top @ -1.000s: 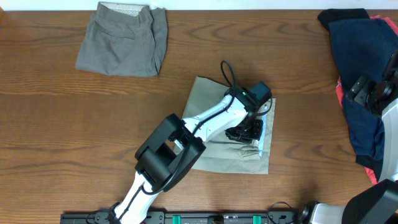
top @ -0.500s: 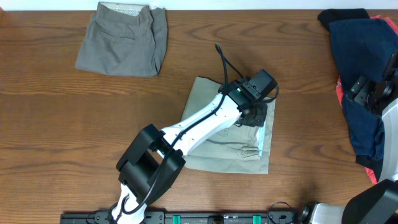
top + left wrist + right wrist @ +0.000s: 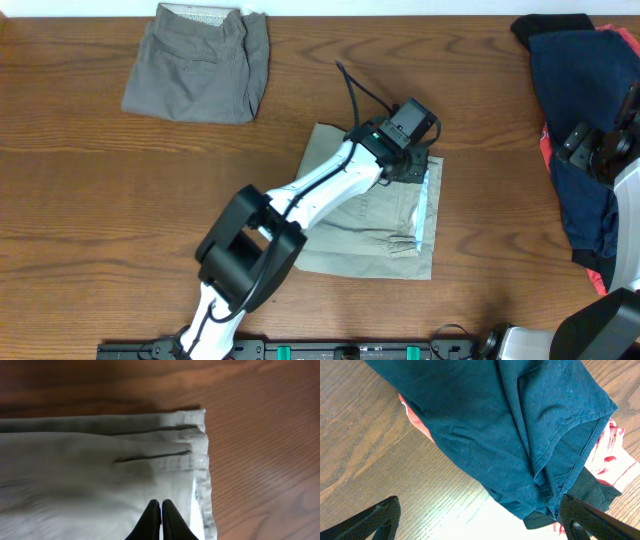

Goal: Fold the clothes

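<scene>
Folded pale khaki-green shorts [image 3: 372, 226] lie at the table's middle, the light bluish waistband [image 3: 428, 210] along their right edge. My left gripper [image 3: 412, 168] is shut and empty over the shorts' upper right corner. In the left wrist view the closed fingertips [image 3: 161, 510] hover over the khaki cloth [image 3: 80, 475] beside the waistband edge [image 3: 200, 467]. My right gripper [image 3: 480, 517] is open and empty above the navy garment [image 3: 510, 425]. Navy, black and red pieces [image 3: 575, 130] are piled at the right.
Folded grey shorts [image 3: 198, 68] lie at the far left of the wooden table [image 3: 120, 220]. The right arm [image 3: 600, 150] stands over the pile at the right edge. A red piece [image 3: 612, 460] shows under the navy one.
My left gripper has moved up along the waistband from the shorts' lower right part to their upper right corner. The right arm has not moved.
</scene>
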